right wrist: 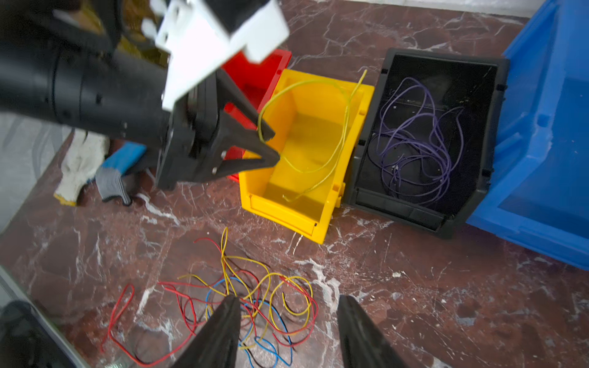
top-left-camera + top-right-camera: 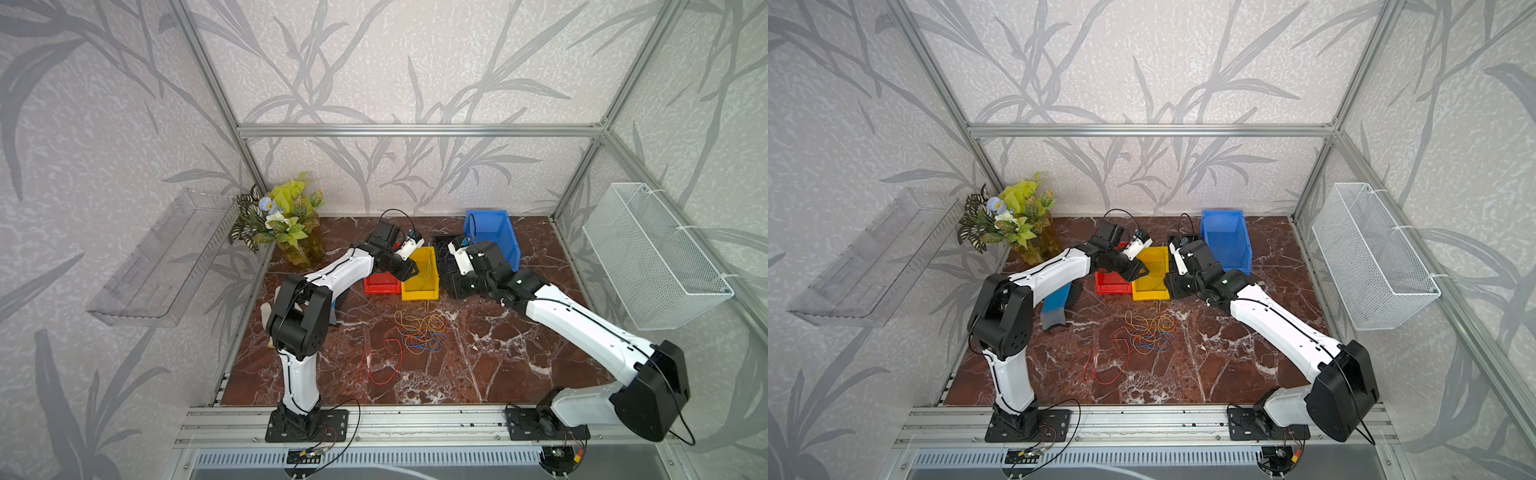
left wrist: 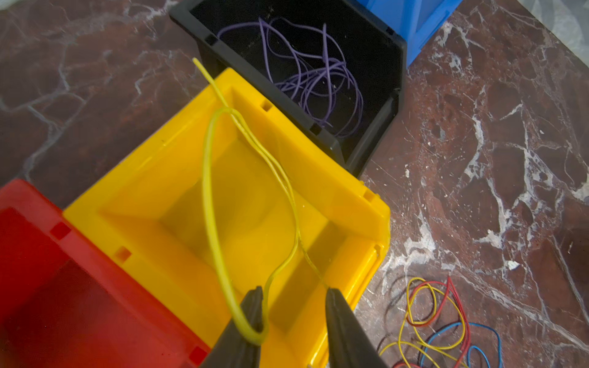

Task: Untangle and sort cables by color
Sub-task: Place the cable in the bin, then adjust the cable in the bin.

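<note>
My left gripper [image 3: 294,290] hovers open over the yellow bin [image 3: 344,194]. A yellow cable [image 3: 208,191] hooks round one of its fingers [image 3: 251,318] and dangles into that bin; the same cable [image 1: 338,133] and the left gripper [image 1: 271,146] show in the right wrist view. My right gripper [image 1: 287,299] is open and empty, above the table near the black bin [image 2: 442,245]. A tangle of red, yellow and blue cables [image 2: 419,332] [image 2: 1150,332] [image 1: 242,299] lies in front of the bins. Purple cables [image 3: 318,79] lie in the black bin [image 1: 497,95].
A red bin [image 2: 380,284] adjoins the yellow bin [image 2: 419,293], and a blue bin [image 2: 494,232] stands to the right of the black one. A loose red cable [image 2: 382,361] trails nearer the front. Gloves [image 1: 83,165] and a flower vase [image 2: 286,224] sit at the left.
</note>
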Robot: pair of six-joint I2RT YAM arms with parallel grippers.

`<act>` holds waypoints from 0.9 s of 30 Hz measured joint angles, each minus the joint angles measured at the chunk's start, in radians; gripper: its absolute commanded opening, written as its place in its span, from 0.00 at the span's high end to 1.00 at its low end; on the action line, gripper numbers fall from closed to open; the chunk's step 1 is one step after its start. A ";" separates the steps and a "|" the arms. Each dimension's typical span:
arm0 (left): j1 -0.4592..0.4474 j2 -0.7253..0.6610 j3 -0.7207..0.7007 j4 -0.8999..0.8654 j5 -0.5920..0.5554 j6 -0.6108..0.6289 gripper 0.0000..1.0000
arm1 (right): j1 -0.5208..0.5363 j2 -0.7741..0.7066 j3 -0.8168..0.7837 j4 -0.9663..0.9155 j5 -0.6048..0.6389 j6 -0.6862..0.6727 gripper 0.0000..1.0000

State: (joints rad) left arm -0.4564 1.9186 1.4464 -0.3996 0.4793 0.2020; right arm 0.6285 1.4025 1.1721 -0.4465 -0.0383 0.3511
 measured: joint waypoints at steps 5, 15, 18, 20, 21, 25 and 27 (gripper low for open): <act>-0.011 -0.039 -0.056 -0.018 0.025 0.011 0.60 | -0.009 0.133 0.084 0.068 -0.005 0.228 0.44; 0.017 -0.221 -0.167 -0.004 0.031 0.051 0.44 | -0.051 0.298 0.070 0.216 -0.120 0.698 0.45; 0.045 -0.253 -0.165 -0.014 0.032 0.066 0.44 | -0.051 0.311 0.072 0.235 -0.144 0.723 0.45; 0.067 -0.270 -0.160 -0.028 0.033 0.074 0.44 | -0.047 0.329 0.087 0.237 -0.156 0.720 0.45; 0.080 -0.278 -0.158 -0.034 0.035 0.078 0.44 | -0.042 0.344 0.103 0.237 -0.161 0.713 0.44; 0.142 -0.319 -0.157 -0.055 0.036 0.086 0.44 | -0.015 0.426 0.217 0.206 -0.162 0.663 0.42; 0.181 -0.342 -0.157 -0.057 0.035 0.085 0.44 | 0.008 0.475 0.294 0.176 -0.153 0.627 0.42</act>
State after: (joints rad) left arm -0.2756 1.5768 1.2896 -0.4568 0.5144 0.2874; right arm 0.6361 1.8771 1.4662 -0.2707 -0.1909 0.9779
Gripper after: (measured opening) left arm 0.562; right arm 0.578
